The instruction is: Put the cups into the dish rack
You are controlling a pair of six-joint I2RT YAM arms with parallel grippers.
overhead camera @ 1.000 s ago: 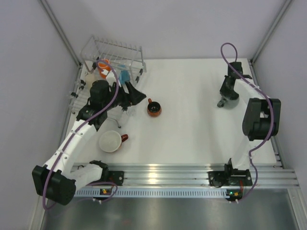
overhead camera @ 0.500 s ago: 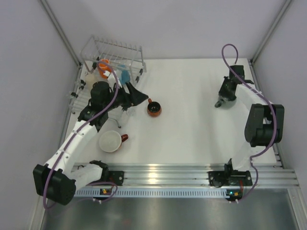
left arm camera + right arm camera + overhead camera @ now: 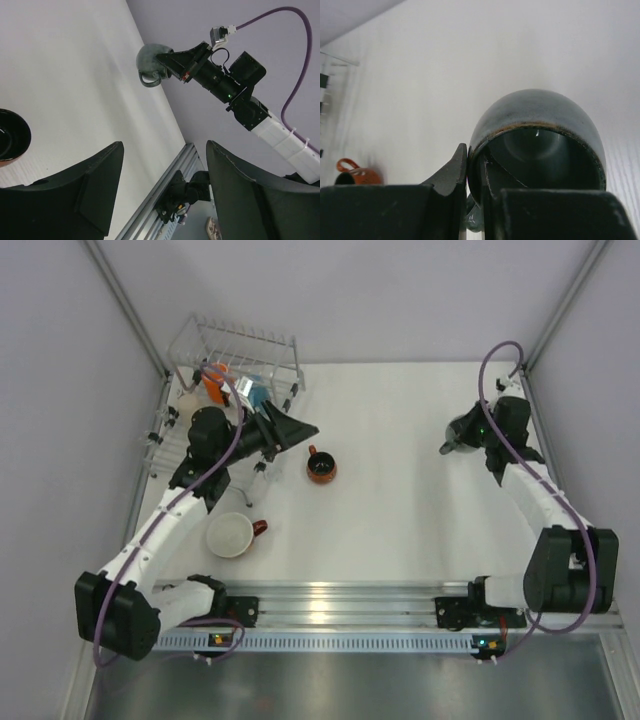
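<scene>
My right gripper (image 3: pixel 462 433) (image 3: pixel 475 167) is shut on the rim of a dark grey-blue mug (image 3: pixel 449 443) (image 3: pixel 540 107) (image 3: pixel 150 56), one finger inside and one outside. The mug is held tipped in the air above the right part of the table. My left gripper (image 3: pixel 300 428) (image 3: pixel 165 150) stands open and holds nothing, just right of the dish rack (image 3: pixel 240 340). An orange mug (image 3: pixel 215 380), a light blue mug (image 3: pixel 257 393) and a beige tumbler (image 3: pixel 187 400) sit in the rack. A small dark red-handled mug (image 3: pixel 321 468) (image 3: pixel 10 135) (image 3: pixel 355 175) and a wide white red-handled cup (image 3: pixel 231 535) stand on the table.
Grey walls close in the white table (image 3: pixel 400 510) on the left, back and right. An aluminium rail (image 3: pixel 340 605) with both arm bases runs along the near edge. The left arm reaches over the rack's front part.
The right arm has stretched out and turned, tipping the dark mug it grips on its side. The left gripper has drifted a little up and to the right, away from the rack.
</scene>
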